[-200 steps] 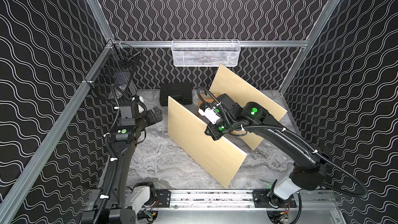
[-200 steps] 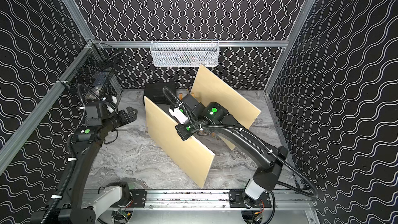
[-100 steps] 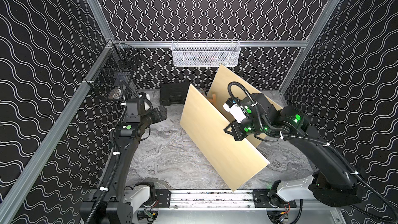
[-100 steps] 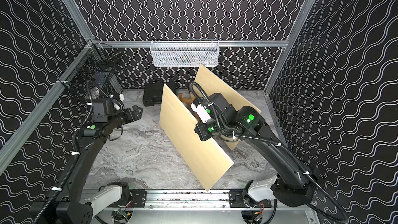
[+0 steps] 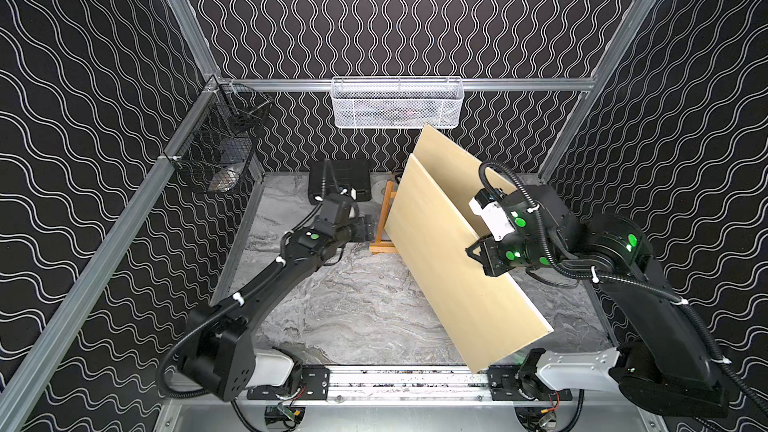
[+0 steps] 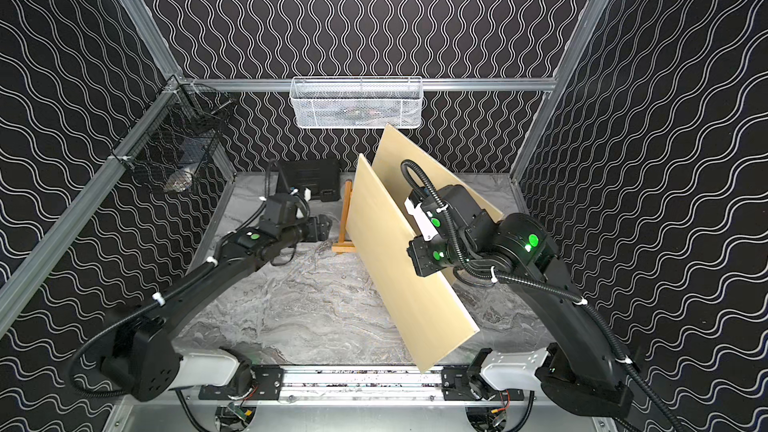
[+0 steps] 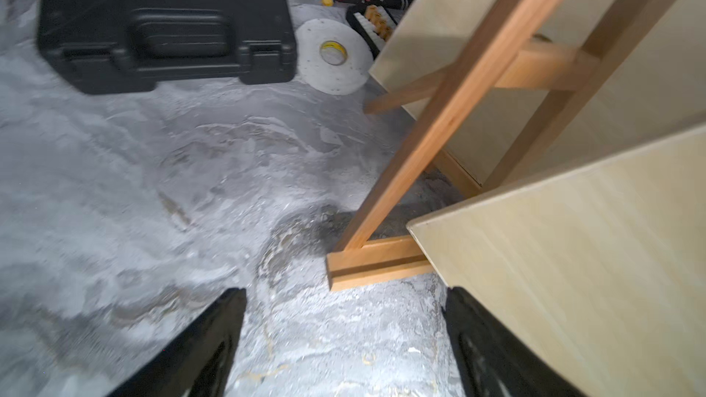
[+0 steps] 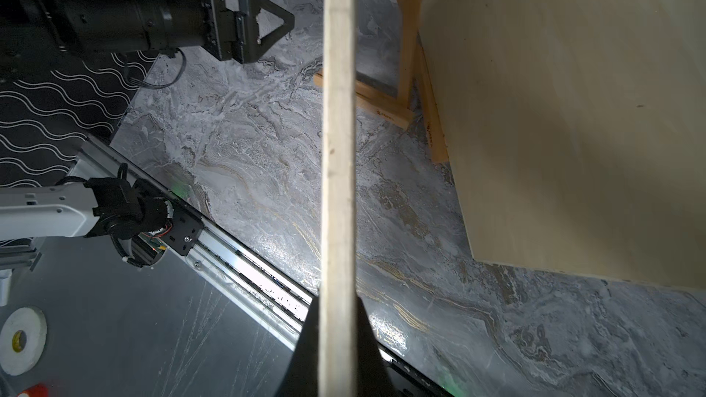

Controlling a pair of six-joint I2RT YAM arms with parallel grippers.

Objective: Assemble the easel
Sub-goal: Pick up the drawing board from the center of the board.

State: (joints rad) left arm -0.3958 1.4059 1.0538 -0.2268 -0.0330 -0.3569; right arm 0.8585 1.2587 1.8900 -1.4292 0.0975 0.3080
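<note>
The large pale plywood panel (image 5: 451, 272) is hanging tilted above the grey marbled tabletop (image 5: 353, 309). The right gripper (image 8: 336, 301) is clenching it by one long edge only, a finger on either face. A sheet this wide, pinched at one spot, is likely straining to swing or slide in the jaws, and a quick wrist turn could drop its low corner onto the aluminium rail (image 5: 395, 376) at the front. The second pale board (image 5: 446, 151) is leaning just behind it at the back, and the two could end up scraping if the held one is pushed that way.

The small orange-brown wooden easel frame (image 7: 462, 82) is standing at the back of the tabletop, just in front of that board, with the black plastic case (image 7: 160, 21) near it. In the left wrist view, the panel's corner is overlapping the end of the easel's grooved ledge (image 7: 374, 265); whether it is touching, I cannot tell. If the panel is coming down askew, it could miss the groove and knock the light frame over. The left gripper (image 7: 345, 294) is hovering just beside the ledge with its jaws apart and empty, so nothing is bracing the easel. The white tape roll (image 7: 332, 55) is lying near the rear leg, where a sliding frame could snag.
</note>
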